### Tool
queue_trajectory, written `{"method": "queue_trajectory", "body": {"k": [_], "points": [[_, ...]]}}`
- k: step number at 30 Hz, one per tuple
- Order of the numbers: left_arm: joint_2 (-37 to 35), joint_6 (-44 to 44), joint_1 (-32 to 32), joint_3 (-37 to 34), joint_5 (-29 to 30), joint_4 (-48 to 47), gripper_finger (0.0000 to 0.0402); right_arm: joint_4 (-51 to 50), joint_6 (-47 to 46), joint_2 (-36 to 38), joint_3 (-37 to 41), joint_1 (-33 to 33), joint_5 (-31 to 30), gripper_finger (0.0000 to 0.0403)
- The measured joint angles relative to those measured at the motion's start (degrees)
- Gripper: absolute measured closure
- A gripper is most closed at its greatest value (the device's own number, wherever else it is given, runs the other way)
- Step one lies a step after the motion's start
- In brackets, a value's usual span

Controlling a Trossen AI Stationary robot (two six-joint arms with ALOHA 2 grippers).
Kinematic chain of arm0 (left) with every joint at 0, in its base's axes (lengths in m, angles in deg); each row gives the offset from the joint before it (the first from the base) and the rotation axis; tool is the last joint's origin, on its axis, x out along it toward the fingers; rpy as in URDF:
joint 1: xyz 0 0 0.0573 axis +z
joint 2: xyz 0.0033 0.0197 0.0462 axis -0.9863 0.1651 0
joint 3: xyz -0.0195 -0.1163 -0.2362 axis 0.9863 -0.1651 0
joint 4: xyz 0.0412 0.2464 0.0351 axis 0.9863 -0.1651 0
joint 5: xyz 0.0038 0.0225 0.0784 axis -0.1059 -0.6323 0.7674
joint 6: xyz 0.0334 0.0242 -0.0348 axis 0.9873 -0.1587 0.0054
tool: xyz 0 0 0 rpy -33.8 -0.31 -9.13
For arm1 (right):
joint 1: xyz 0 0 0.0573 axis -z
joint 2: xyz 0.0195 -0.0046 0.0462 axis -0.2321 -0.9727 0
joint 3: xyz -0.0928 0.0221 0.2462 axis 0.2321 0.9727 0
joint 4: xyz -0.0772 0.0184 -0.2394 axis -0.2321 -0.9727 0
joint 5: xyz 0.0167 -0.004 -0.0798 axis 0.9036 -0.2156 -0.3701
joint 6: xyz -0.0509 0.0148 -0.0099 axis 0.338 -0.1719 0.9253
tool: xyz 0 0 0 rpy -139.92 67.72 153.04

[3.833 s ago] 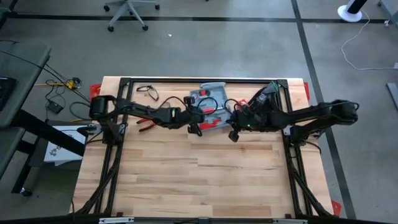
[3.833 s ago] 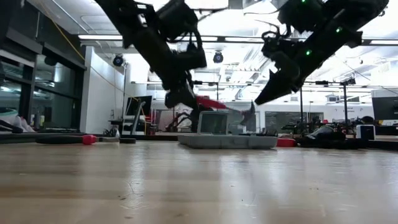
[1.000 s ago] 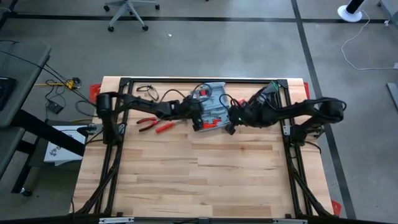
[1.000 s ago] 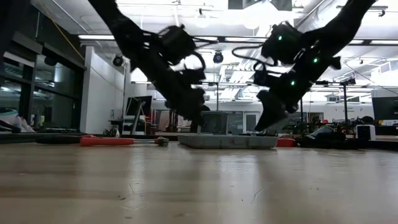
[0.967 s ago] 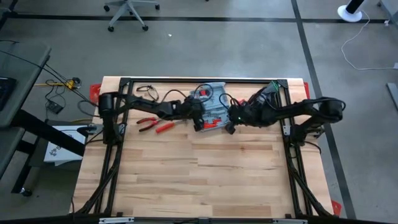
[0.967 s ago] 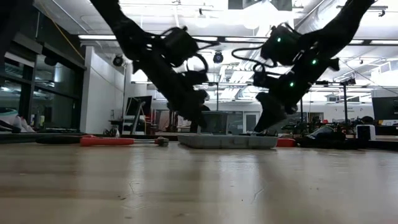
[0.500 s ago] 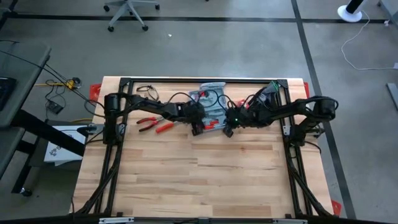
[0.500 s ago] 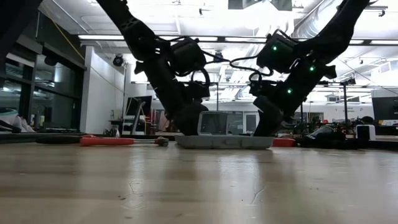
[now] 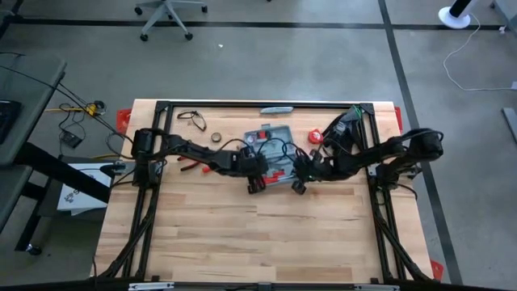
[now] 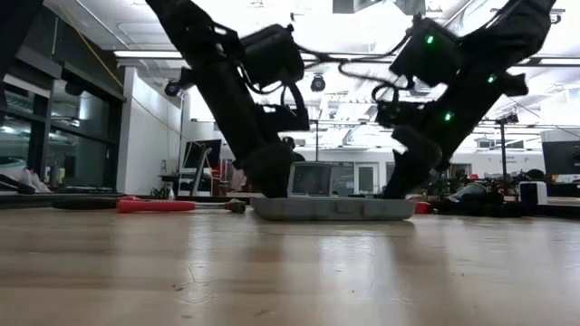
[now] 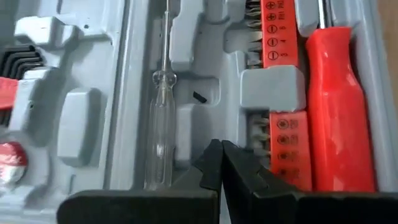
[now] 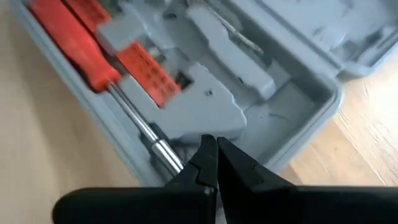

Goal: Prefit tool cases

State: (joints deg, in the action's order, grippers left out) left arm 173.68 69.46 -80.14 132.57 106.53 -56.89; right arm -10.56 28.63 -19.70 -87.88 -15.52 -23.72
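Case (image 9: 273, 155) lies open between both closed end effectors, left (image 9: 257, 187) and right (image 9: 298, 187).

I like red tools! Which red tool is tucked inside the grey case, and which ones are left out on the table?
The red-handled screwdriver lies inside the tool case. The red pliers lie outside on the table.

A light wooden table (image 9: 242, 234) with a dark frame carries an open blue-grey tool case (image 9: 273, 155) near its far middle. Red-handled pliers (image 9: 196, 167) lie left of it, a small red object (image 9: 315, 137) right, a slim grey-blue bar (image 9: 275, 109) along the far edge.
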Motion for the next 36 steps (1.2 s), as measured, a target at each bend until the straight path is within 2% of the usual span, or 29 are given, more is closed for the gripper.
{"method": "queue_trajectory", "body": {"k": [5, 11, 23, 31, 36], "points": [[-3.77, 1.09, -0.58, 0.09, 2.61, 0.50, 0.0401, 0.37, 0.24, 2.82, -0.02, -0.60, -2.33, 0.0403], [-5.99, 1.97, -0.41, 0.11, 6.69, -0.06, 0.0401, 3.04, 3.39, 3.42, -0.02, 1.44, -2.25, 0.0403], [-5.93, 0.36, 0.38, -0.83, 8.21, -3.30, 0.0401, 7.77, 9.56, 3.29, -0.09, 9.98, 5.92, 0.0403], [-5.93, 0.38, 0.38, -0.83, 8.20, -3.27, 0.0401, 10.40, 11.22, 1.85, -0.20, 11.51, 8.96, 0.0403], [-5.93, 0.83, 0.38, -0.79, 7.70, -2.12, 0.0401, 10.85, 11.67, -2.51, -1.06, 11.48, 10.20, 0.0403]]}}
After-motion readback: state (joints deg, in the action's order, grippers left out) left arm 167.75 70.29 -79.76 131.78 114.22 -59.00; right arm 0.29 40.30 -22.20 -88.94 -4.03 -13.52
